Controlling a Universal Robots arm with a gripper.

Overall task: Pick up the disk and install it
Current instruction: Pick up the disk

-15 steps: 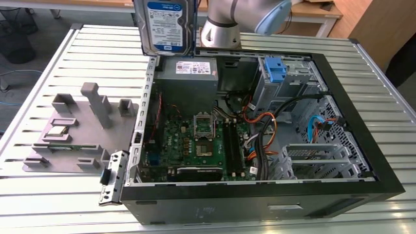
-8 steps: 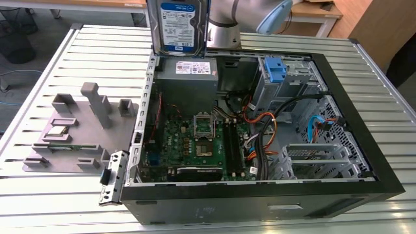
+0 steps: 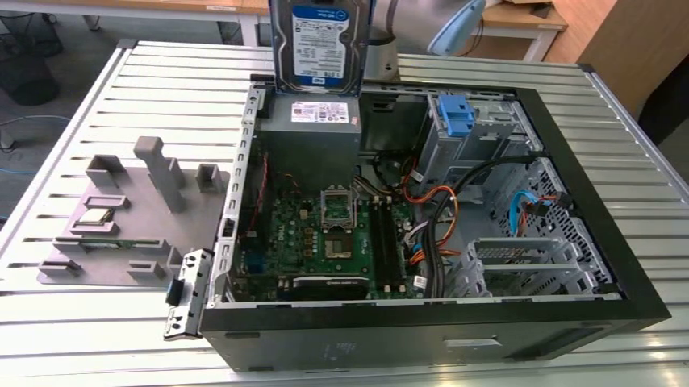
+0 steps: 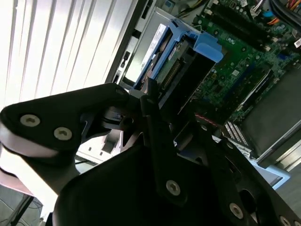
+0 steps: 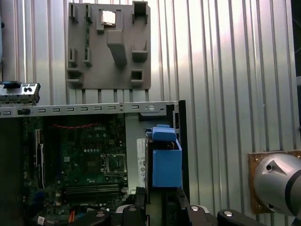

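Observation:
The disk (image 3: 319,44), a silver drive with a blue-and-white label, hangs upright on edge above the back wall of the open computer case (image 3: 603,266), just over the grey power-supply box (image 3: 312,129). In the second wrist view my gripper (image 4: 175,109) is shut on the disk (image 4: 171,66), and its black fingers (image 4: 149,96) clamp the disk's flat faces. In the first wrist view the disk (image 5: 166,162) appears end-on in its blue rail, held by the gripper (image 5: 162,197) above the case's edge.
The case lies open on a slatted metal table (image 3: 86,339), showing the motherboard (image 3: 334,238), orange and black cables (image 3: 441,210) and a drive bay holding a blue bracket (image 3: 457,117). A grey fixture plate (image 3: 119,218) sits on the exterior view's left.

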